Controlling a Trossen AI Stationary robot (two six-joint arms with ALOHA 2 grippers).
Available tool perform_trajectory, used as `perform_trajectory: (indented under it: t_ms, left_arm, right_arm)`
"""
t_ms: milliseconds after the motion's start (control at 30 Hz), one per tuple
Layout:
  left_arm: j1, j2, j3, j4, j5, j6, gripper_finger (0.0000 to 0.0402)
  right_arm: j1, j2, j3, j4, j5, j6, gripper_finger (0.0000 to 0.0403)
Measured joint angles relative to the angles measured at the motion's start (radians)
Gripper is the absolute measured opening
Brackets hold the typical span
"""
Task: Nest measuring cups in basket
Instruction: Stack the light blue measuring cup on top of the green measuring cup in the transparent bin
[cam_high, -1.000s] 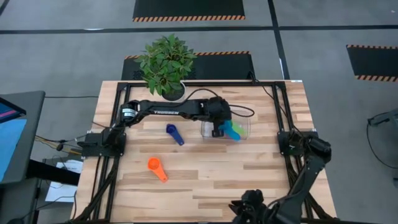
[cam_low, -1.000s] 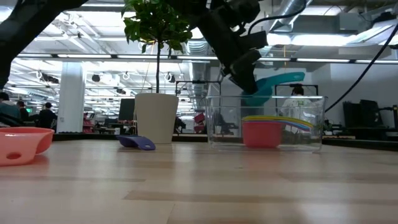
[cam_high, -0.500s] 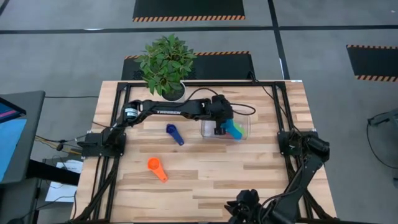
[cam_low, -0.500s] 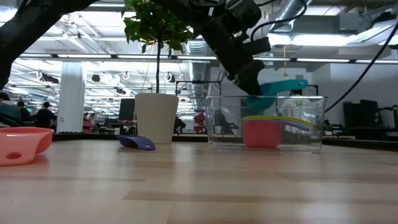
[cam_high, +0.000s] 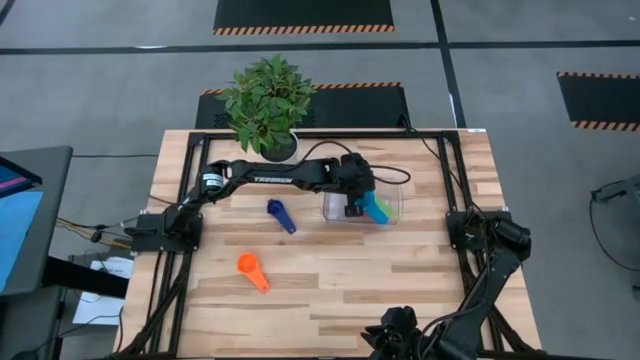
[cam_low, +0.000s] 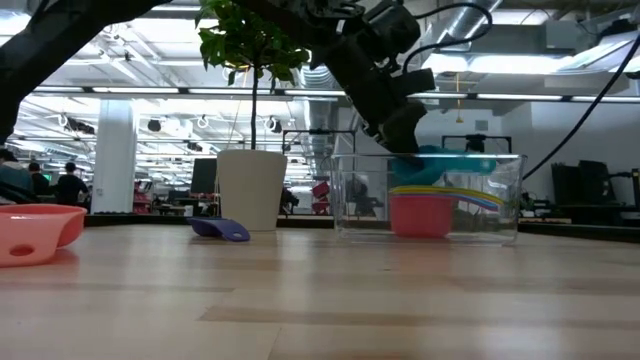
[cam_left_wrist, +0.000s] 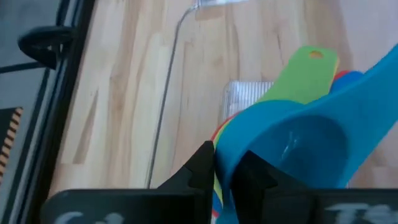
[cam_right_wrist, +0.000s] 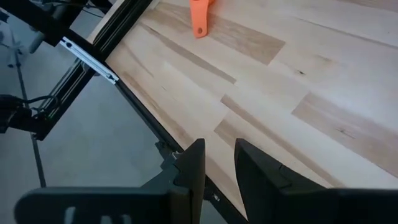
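Measuring cups are in three places, and I locate each from the basket (cam_high: 362, 206). I see the clear basket on the tabletop (cam_high: 330, 290) just in front of the white plant pot (cam_low: 251, 189), toward the right arm's side. Inside it sits a nested stack: in the low view a red cup (cam_low: 421, 214) is at the bottom, with yellow and blue rims just above it. In the left wrist view a green handle (cam_left_wrist: 303, 74) projects from that stack.

I see the left gripper (cam_high: 350, 208) over the basket, its jaws just opening around the rim of the light blue cup (cam_high: 377, 209). In the low view this cup (cam_low: 440, 166) lies roughly level at the height of the basket's top edge, directly above the stack; I cannot tell whether it touches the cups below. The left wrist view shows one finger (cam_left_wrist: 200, 167) outside the cup wall and the other inside the bowl.

The dark blue cup (cam_high: 281, 215) lies on the tabletop beside the basket, on the left arm's side. The orange cup (cam_high: 252, 271) lies farther from the basket, toward the front-left.

The right gripper (cam_right_wrist: 216, 163) waits at the front table edge, well apart from the basket, with its jaws slightly apart and nothing between them.
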Motion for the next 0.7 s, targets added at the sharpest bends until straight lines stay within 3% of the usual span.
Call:
perform_trajectory:
  t_ms: [333,700]
  left_arm:
    - [0.004,0.0,0.006,0.009,-0.029,-0.016,0.0077]
    - [-0.001,-0.007,0.006,-0.067,-0.021,-0.095,0.008]
  right_arm:
    - [0.006,0.0,0.0,0.004,-0.003,0.0,0.0111]
    - [0.006,0.0,0.0,0.004,-0.006,-0.015,0.0111]
